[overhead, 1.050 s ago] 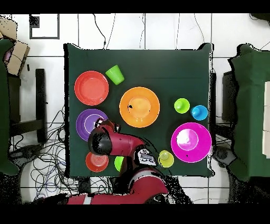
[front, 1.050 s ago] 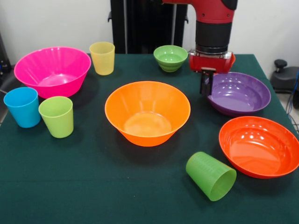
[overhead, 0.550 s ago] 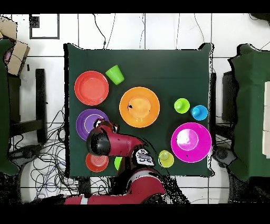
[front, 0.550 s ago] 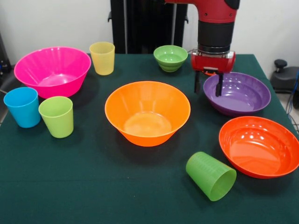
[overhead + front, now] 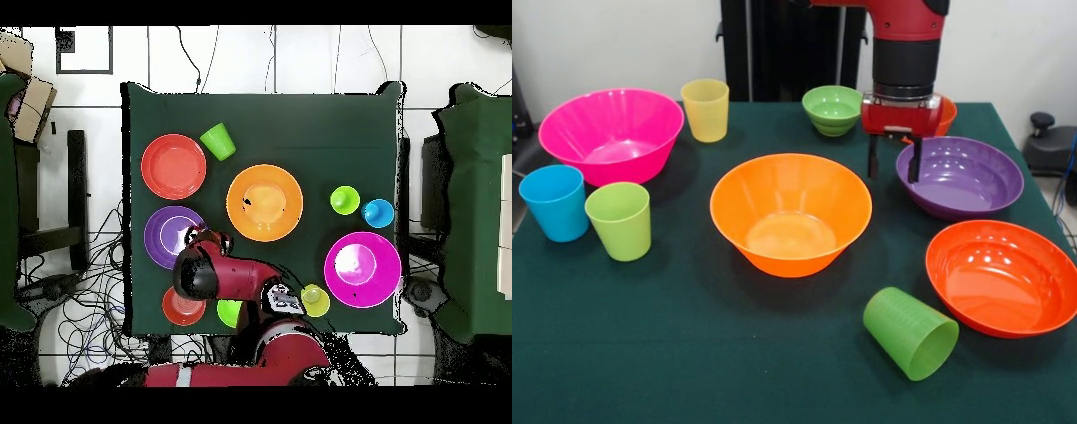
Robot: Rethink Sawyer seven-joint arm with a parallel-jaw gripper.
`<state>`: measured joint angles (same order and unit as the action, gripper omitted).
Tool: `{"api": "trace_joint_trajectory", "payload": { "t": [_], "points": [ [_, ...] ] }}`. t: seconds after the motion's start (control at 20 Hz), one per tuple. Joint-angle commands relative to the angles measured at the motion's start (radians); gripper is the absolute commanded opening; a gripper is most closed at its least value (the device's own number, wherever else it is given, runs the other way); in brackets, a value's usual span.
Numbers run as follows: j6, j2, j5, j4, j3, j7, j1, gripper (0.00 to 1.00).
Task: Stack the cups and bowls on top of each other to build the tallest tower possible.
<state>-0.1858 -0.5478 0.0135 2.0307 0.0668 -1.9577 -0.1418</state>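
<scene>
Ten unstacked cups and bowls lie scattered; dark green cup on its side.

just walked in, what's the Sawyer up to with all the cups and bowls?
Nothing is stacked yet. The gripper hangs open and empty at the purple bowl's rim, one finger outside it and one over the inside. The large orange bowl sits mid-table beside it. The pink bowl, the red-orange bowl, the small green bowl and the cups stand apart on the cloth; the darker green cup lies on its side.
</scene>
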Motion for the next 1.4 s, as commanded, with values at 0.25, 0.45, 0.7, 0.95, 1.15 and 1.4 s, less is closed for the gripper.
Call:
{"api": "trace_joint_trajectory", "payload": {
  "t": [0.25, 0.45, 0.7, 0.95, 1.15, 1.4],
  "points": [
    [-0.134, 0.051, -0.092, 0.143, 0.098, -0.211, 0.058, 1.00],
    [-0.120, -0.003, -0.050, 0.188, 0.083, -0.233, 0.108, 1.00],
    [-0.160, 0.047, -0.053, 0.161, 0.051, -0.226, 0.143, 1.00],
    [-0.235, 0.122, -0.092, 0.132, 0.033, -0.226, 0.129, 1.00],
    [-0.239, 0.125, -0.108, 0.135, 0.041, -0.229, 0.113, 1.00],
    [-0.228, 0.126, -0.155, 0.147, 0.085, -0.240, 0.048, 1.00]
  ]
}}
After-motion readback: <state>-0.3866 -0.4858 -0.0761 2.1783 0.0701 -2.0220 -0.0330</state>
